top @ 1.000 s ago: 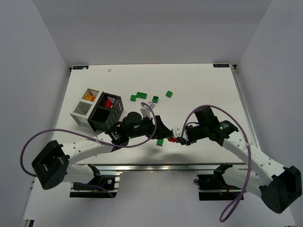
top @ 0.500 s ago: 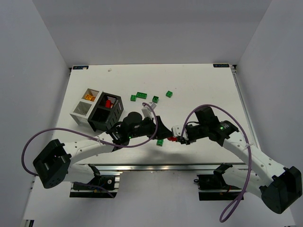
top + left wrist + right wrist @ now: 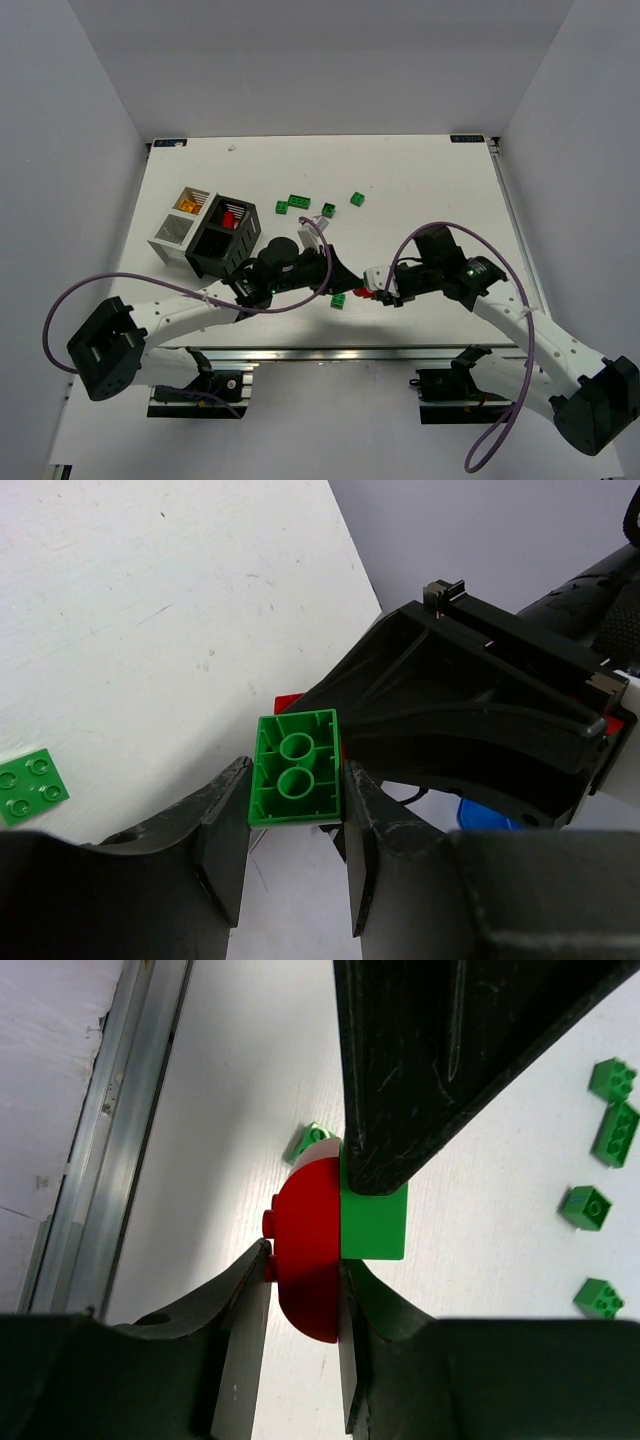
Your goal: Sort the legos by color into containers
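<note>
Still, little has shifted: right of the black bin the left gripper is now clamped on the green brick, the right gripper on the red brick joined to it; separation seems unfinished, neither sorted

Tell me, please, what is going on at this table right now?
The two arms meet near the front of the table. The left hand grips a green brick, and the right hand grips a red piece flush against it; they look joined, perhaps about to be pulled apart. Loose green bricks lie farther back. At the left, the black bin holds a red brick and one white bin an orange brick.
</note>
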{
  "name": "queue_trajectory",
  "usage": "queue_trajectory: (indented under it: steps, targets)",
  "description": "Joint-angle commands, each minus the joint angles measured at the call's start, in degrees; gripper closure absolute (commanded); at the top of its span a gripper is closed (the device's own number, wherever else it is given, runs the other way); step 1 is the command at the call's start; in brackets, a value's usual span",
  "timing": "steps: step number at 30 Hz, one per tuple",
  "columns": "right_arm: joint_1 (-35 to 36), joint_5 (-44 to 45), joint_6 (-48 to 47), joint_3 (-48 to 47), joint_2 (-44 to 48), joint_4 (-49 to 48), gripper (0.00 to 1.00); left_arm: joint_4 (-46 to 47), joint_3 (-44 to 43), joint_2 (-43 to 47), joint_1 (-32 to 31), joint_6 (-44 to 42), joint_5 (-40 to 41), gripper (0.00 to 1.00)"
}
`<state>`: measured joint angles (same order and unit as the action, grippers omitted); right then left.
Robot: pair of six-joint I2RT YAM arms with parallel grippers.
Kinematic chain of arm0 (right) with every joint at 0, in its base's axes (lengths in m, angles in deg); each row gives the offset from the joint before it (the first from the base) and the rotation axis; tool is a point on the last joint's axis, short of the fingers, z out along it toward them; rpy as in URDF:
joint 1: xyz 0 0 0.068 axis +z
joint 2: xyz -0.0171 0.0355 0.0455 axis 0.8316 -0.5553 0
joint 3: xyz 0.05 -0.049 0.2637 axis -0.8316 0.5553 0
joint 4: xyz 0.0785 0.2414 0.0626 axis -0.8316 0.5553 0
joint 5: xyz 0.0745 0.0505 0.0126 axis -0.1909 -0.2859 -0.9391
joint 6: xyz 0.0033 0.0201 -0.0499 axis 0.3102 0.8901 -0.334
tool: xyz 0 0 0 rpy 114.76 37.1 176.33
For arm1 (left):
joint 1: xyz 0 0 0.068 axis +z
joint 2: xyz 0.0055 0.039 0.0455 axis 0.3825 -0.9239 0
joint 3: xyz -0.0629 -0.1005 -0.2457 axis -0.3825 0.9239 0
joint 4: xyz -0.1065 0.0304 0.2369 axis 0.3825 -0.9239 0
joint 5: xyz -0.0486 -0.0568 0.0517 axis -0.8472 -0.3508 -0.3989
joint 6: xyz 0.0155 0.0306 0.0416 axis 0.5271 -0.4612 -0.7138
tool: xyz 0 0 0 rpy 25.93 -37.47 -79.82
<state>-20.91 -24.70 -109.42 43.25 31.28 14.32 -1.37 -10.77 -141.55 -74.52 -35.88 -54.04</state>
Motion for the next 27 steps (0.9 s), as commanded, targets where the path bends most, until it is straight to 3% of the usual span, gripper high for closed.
queue_trajectory:
  steps: [1,6,11,16,21,27]
  targets:
    - [0.5,-2.5,-1.4,-1.3,1.6,1.2,1.0,-2.9,-0.8,4.8,2.3,-0.9,6.4,0.84]
    - [0.8,-2.5,-1.4,-1.3,1.5,1.1,1.0,-5.6,1.5,12.1,7.3,0.0,10.3,0.84]
    - [0.9,-2.1,0.9,-2.0,0.6,-0.7,1.0,-15.2,1.0,21.4,12.7,-2.1,15.8,0.85]
    - [1.7,0.6,9.6,-5.5,-3.2,-8.7,1.0,-33.3,-4.4,26.8,13.4,-5.0,26.5,0.85]
    - [3.9,4.4,20.0,-10.5,-9.5,-16.1,1.0,-52.1,-8.7,31.6,13.4,-2.7,40.6,0.84]
    - [5.3,6.4,26.5,-19.3,-17.9,-18.9,1.0,-65.9,-13.2,33.4,13.5,2.7,50.5,0.84]
